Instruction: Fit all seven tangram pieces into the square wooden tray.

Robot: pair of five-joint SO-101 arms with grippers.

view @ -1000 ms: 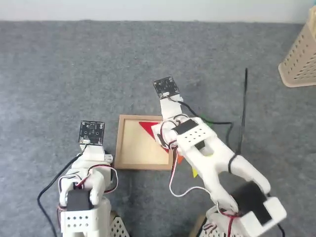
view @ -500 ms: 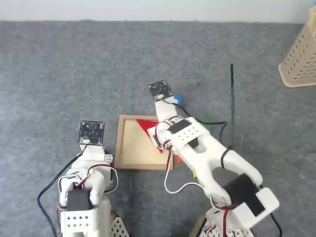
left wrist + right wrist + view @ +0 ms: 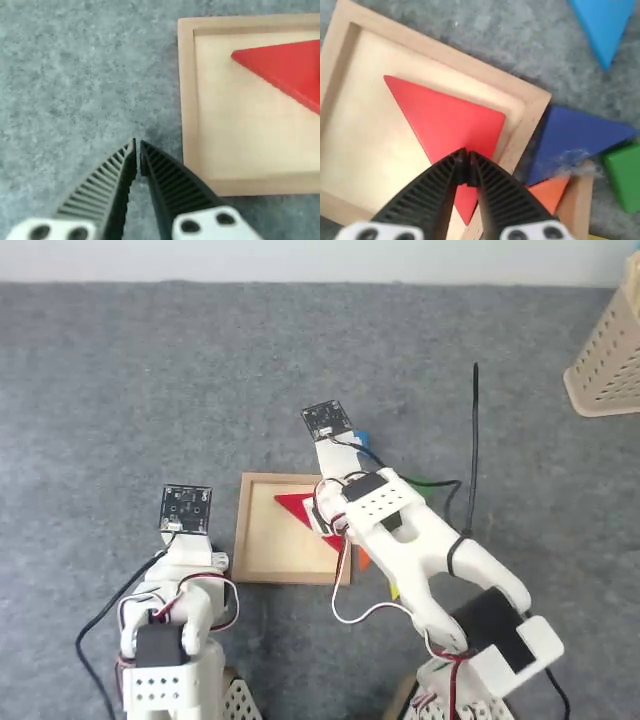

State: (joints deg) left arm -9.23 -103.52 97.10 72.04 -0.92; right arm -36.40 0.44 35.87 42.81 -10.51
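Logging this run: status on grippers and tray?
Left gripper shut, over carpet beside tray. Right gripper shut, tips at red triangle inside tray. Dark blue triangle outside, by tray's rim.

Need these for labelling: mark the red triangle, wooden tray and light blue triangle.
red triangle [image 3: 447,120], right wrist view, its centre.
wooden tray [image 3: 186,100], left wrist view, bare side rim.
light blue triangle [image 3: 602,22], right wrist view, its centre.

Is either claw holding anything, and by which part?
Nothing is held. Both are shut: left claw over the carpet, right claw over the red triangle in the tray.
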